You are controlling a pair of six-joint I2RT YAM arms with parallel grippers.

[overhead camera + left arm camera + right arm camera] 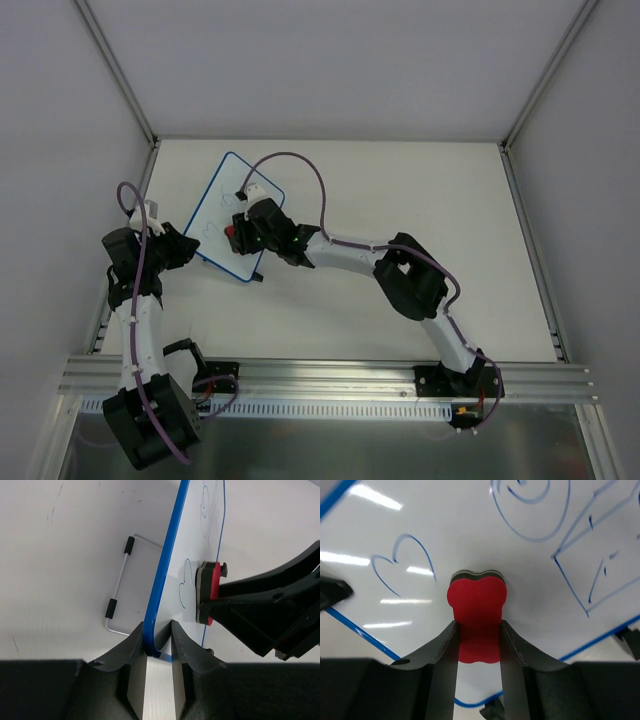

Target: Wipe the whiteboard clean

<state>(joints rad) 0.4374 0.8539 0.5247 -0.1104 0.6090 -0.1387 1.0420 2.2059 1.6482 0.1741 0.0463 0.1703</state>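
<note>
The whiteboard [222, 205], white with a thin blue rim, stands tilted at the table's back left. It bears blue doodles: a heart [402, 562], a spiral and a house shape. My left gripper [157, 647] is shut on the whiteboard's near corner rim [165, 575]. My right gripper [477, 640] is shut on the red bone-shaped eraser [477, 602], whose pad presses on the board just right of the heart. The eraser also shows in the left wrist view [210, 592] and the top view [233, 238].
The board's wire stand with two black feet [120, 587] rests on the table behind it. Grey walls enclose the table on three sides. A metal rail [330, 375] runs along the near edge by the arm bases.
</note>
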